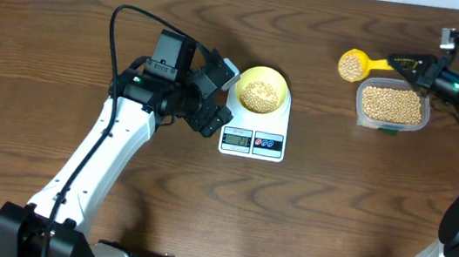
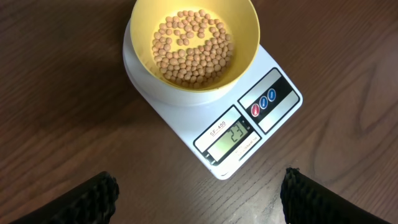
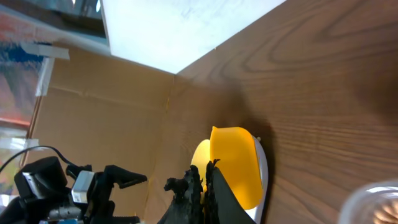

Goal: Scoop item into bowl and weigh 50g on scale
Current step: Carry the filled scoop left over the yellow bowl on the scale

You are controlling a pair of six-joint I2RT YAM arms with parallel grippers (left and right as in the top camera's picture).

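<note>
Roughly halfway: beans (image 2: 193, 46) in bowl (image 2: 246, 34) on scale (image 2: 186, 111), reading 23.
Loose beans roll easily, so the right tool (image 1: 414, 67) pinches the loaded scoop (image 1: 353, 66) by its handle; left tool (image 2: 202, 196) spread, empty.

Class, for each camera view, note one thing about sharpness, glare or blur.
Overhead: evenly lit, but the scale readout is too small to read. Left wrist: readout sharp, reading 23; fingers dark at the bottom corners. Right wrist: tilted, washed-out white patch above the scoop.
</note>
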